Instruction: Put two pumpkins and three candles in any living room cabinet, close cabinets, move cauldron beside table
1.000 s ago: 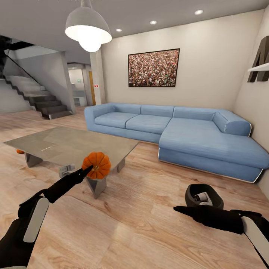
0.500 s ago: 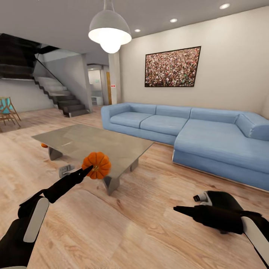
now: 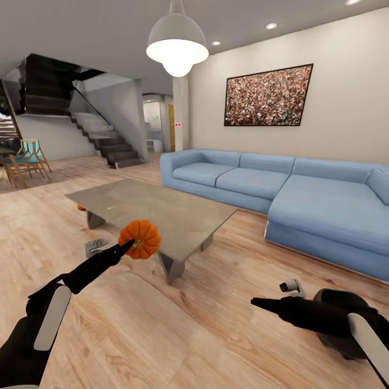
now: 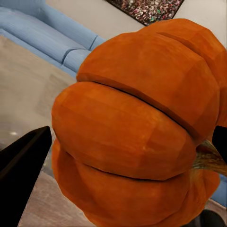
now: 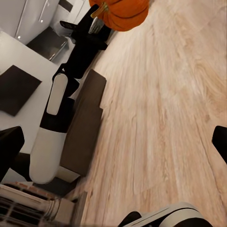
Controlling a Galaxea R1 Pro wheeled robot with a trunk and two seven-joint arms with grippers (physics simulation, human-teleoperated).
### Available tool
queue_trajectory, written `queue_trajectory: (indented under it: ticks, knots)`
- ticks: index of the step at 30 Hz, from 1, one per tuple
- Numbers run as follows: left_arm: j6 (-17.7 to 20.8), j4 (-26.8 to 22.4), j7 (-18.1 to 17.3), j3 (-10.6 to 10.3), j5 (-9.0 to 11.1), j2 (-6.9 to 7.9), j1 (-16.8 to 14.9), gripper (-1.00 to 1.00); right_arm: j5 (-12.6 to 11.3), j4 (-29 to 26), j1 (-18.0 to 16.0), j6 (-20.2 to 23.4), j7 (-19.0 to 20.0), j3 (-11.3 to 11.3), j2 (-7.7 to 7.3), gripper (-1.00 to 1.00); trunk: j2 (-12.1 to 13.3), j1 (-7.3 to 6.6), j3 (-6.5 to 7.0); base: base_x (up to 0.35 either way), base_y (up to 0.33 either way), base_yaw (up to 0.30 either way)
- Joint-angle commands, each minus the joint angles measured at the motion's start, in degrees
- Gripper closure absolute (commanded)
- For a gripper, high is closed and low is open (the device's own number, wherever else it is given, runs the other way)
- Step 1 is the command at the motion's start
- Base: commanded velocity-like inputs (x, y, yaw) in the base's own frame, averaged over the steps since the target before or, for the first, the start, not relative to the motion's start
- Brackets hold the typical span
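Bare plank floor (image 3: 178,335) is lying open between my two claws. The glass worktop (image 3: 156,208) is standing just ahead of my left claw (image 3: 128,246), the blue sofa (image 3: 302,205) is blocking beyond, and the black cauldron (image 3: 337,324) is sitting under my right arm.

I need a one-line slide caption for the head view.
Left gripper holds a pumpkin near the glass table.

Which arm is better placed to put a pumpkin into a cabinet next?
Left. The left gripper is already shut on a pumpkin, held above the floor. The right gripper holds nothing, and the other pumpkin lies beyond the coffee table.
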Motion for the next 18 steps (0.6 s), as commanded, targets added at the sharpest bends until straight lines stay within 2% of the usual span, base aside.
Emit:
queue_trajectory:
  ticks: [1, 8, 18]
  knots:
    - [0.5, 0.0, 0.0, 0.1, 0.4, -0.01, 0.0, 1.0, 0.0, 0.0, 0.0, 0.2, 0.2, 0.0, -0.03, -1.0, 0.0, 0.0, -0.06, 0.099, 0.003, 0.271]
    - [0.5, 0.0, 0.0, 0.1, 0.4, -0.01, 0.0, 1.0, 0.2, 0.0, 0.0, 0.2, 0.1, 0.1, -0.03, -1.0, 0.0, 0.0, -0.05, 0.095, 0.001, 0.285]
    - [0.5, 0.0, 0.0, 0.1, 0.4, -0.01, 0.0, 1.0, 0.2, 0.0, 0.0, 0.2, 0.1, 0.2, -0.03, -1.0, 0.0, 0.0, -0.05, 0.013, 0.0, 0.291]
